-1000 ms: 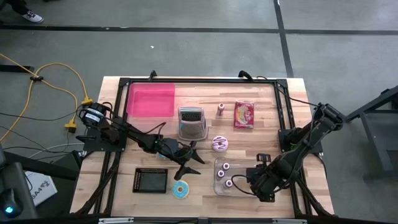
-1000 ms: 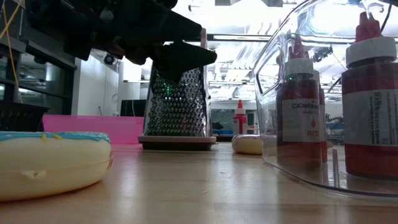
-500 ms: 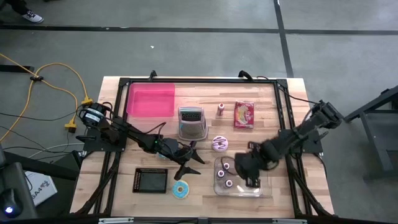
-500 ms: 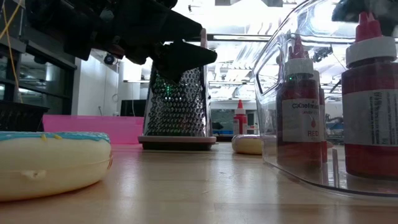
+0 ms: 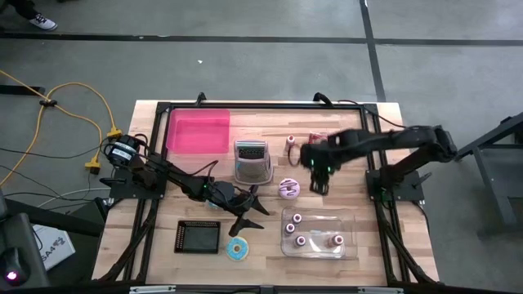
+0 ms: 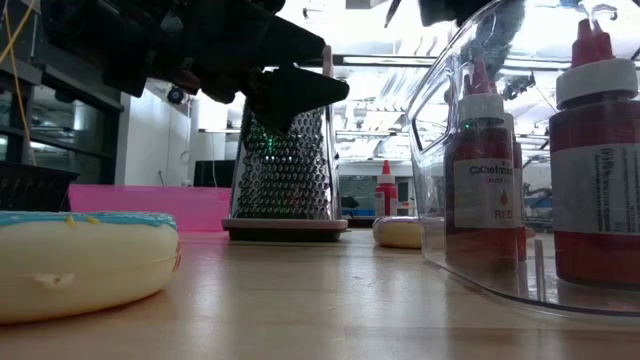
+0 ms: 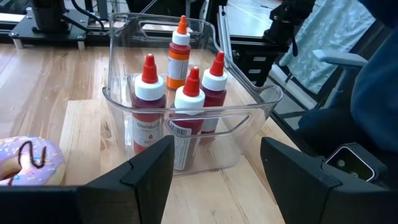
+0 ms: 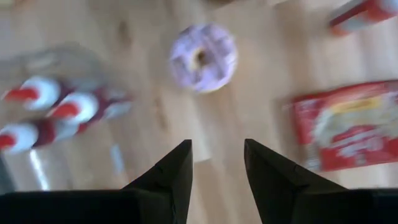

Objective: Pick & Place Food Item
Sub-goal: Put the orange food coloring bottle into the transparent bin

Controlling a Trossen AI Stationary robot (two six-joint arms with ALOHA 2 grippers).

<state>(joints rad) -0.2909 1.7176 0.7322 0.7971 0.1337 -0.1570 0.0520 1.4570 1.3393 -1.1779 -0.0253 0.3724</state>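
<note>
Right gripper (image 5: pixel 320 181) hangs above the bench (image 5: pixel 359 147) beside the red food packet (image 5: pixel 320 145); I see its fingers (image 8: pixel 171 174) narrowly parted, empty. Left gripper (image 5: pixel 249 211) waits, fingers wide.

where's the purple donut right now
In the high view the purple donut lies on the table near its middle, between the grater and the clear bin of bottles, beside the right gripper.
</note>
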